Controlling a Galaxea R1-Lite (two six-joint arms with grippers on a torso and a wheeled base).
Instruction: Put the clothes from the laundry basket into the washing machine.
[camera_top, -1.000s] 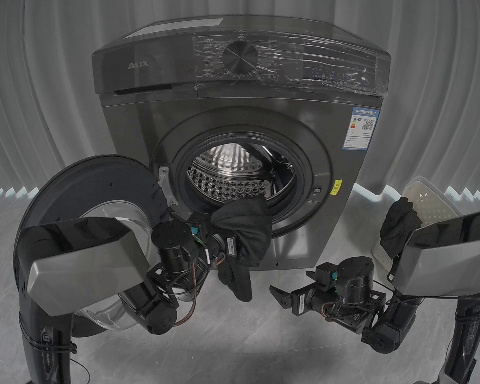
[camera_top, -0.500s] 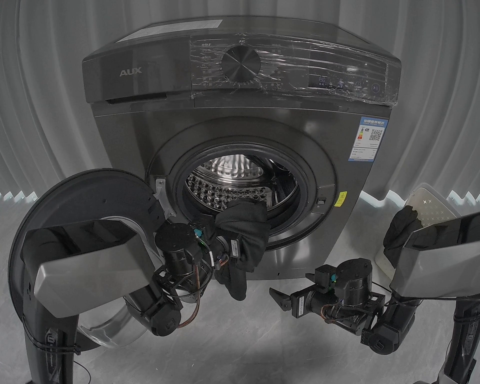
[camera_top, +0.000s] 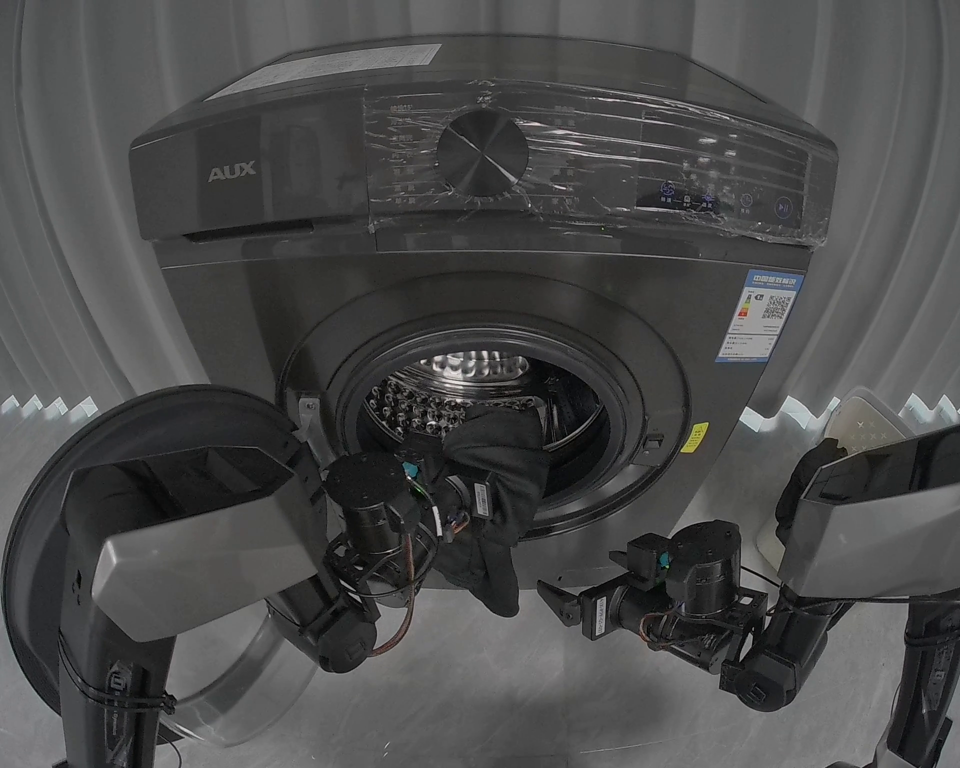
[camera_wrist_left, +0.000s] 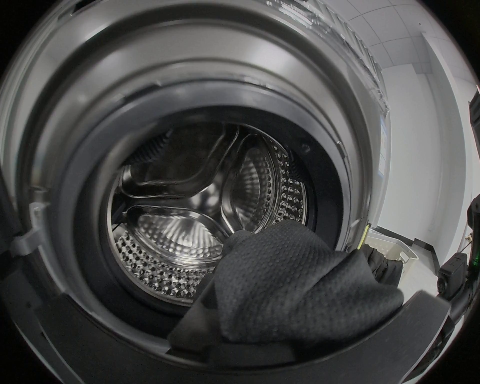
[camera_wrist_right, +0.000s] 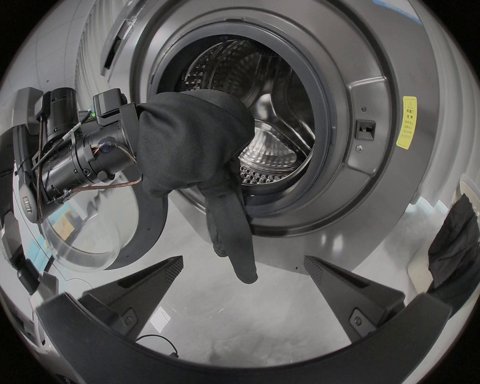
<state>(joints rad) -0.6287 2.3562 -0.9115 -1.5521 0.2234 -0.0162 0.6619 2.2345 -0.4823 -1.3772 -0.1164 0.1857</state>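
A dark grey front-loading washing machine (camera_top: 480, 290) stands before us, its round glass-centred door (camera_top: 150, 430) swung wide open toward our left side. Inside the opening we see the perforated steel drum (camera_wrist_left: 190, 210), with no clothing lying in it.

Our left gripper (camera_top: 478, 497) is at the lower lip of the opening, clenched on a black knitted garment (camera_top: 495, 470) that is bunched over its tip. The upper part of the garment sits just inside the mouth of the machine. A long dark tail hangs down outside, across the rubber seal and the front panel, ending above the pale grey floor (camera_top: 500, 690).

Our right gripper (camera_wrist_right: 243, 259) hovers low in front of the machine, near the floor, its jaws spread apart and holding nothing. A white plastic laundry basket (camera_top: 865, 420) stands at our right, beside the machine, with a second black cloth (camera_top: 800, 485) draped over its rim.

We judge the loading only half done. If we let go here, the weight of the hanging tail may drag the whole garment back out onto the floor. The tail could also catch on the seal and be trapped when the door shuts. Reaching deeper risks knocking the left wrist against the rim.
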